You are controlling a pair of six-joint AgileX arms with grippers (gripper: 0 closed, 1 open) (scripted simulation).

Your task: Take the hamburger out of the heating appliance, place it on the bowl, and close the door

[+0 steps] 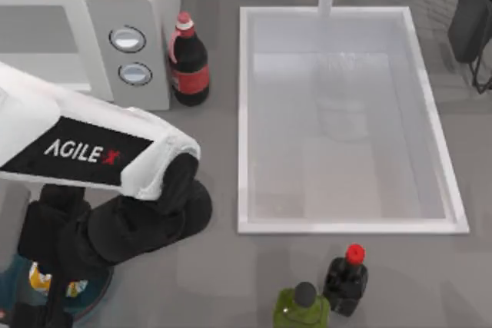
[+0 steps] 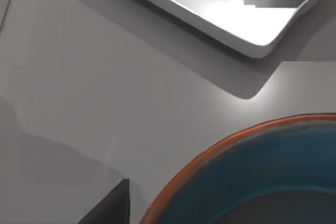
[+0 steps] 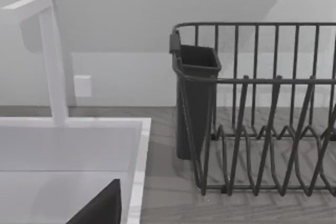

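Grey table, left claw [image 1: 46, 286] over bowl [image 1: 92, 289], hamburger [image 1: 40, 278] beneath, grip unclear

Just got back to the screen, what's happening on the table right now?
The left arm reaches down over the bowl at the table's front left corner, and the burger shows beside the arm, over the bowl. Whether the left hand grips it cannot be seen. The left wrist view looks down on the bowl's red rim. The microwave stands at the back left, its door shut. The right arm is parked near the dish rack.
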